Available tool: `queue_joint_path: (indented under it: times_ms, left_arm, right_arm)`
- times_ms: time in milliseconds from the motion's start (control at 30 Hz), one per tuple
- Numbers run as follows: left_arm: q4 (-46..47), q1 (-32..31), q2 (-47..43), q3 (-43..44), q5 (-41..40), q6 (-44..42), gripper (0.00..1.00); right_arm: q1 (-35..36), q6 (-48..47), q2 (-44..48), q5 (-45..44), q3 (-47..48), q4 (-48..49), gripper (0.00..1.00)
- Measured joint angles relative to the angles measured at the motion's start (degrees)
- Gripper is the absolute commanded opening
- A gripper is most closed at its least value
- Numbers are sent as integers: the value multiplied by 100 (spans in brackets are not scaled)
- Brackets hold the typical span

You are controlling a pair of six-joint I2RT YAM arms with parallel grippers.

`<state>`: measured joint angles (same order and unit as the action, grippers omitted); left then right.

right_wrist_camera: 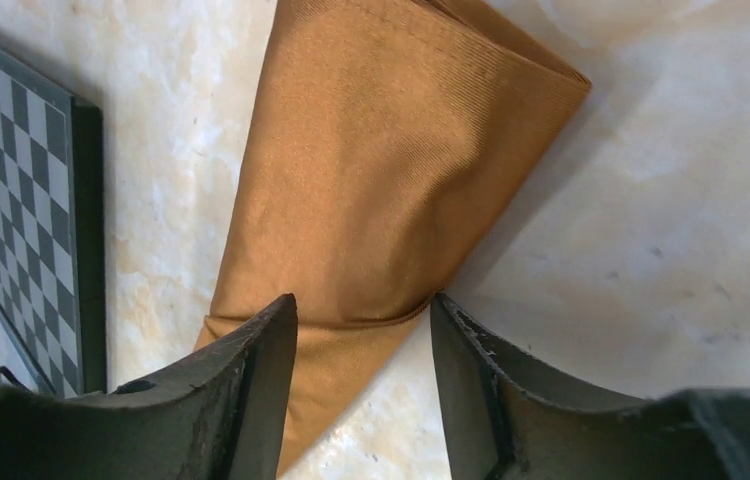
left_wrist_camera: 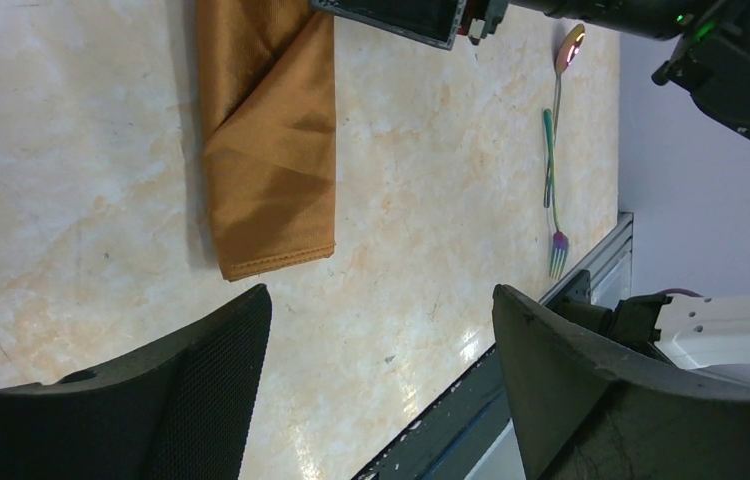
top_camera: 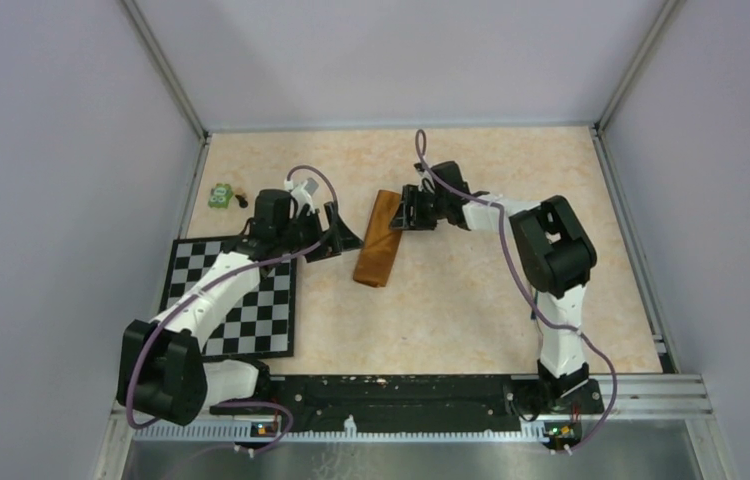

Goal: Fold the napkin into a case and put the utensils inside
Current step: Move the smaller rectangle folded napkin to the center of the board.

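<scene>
Case folded mid-table, both grippers beside it, nothing held.

From above: the case [top_camera: 378, 240], a narrow rust-orange strip, lies mid-table just right of the checkered mat [top_camera: 236, 300]. The left gripper [top_camera: 343, 236] hovers just left of it, and the right gripper [top_camera: 403, 214] sits at its right edge. Left wrist: jaws spread wide over bare table with nothing between them and the case's hemmed end just ahead. Beyond it lie the spoon [left_wrist_camera: 571, 45] and fork [left_wrist_camera: 557, 250], handles crossed, well apart from the cloth. Right wrist: jaws partly apart over the cloth's edge, and I see no pinch. The cloth looks soft, thin and light, so the folds will likely slide; lift only the flap's top layer. The cutlery looks slick and lies flat; take it across the handle.
</scene>
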<state>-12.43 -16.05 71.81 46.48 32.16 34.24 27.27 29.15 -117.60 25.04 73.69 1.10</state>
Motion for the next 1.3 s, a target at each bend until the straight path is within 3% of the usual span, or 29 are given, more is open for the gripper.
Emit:
queue_joint_path:
  times_ms: [167, 433, 667, 1000, 1167, 1233, 1300]
  left_arm:
    - [-17, 0, -240, -140, 20, 15, 85]
    - [-271, 0, -693, -151, -11, -17, 85]
    - [-529, 0, -1239, -153, -164, -76, 85]
    - [-844, 0, -1657, -153, -326, -122, 85]
    - [-944, 0, -1725, -155, -319, -120, 85]
    - [-977, 0, -1792, -188, -286, -118, 79]
    - [-1043, 0, -1886, -289, -155, -57, 55]
  right_arm:
    - [155, -229, -282, 136, 295, 26, 37]
    - [686, -798, -323, 251, 404, -216, 34]
    - [1060, -643, -284, 341, 278, -181, 33]
    - [1779, 693, 264, 74, -815, 527, 33]
    - [2031, 1005, 411, -188, -927, 501, 48]
    - [2033, 1023, 538, -313, -968, 369, 52]
    - [1974, 1034, 752, -328, -1130, 343, 53]
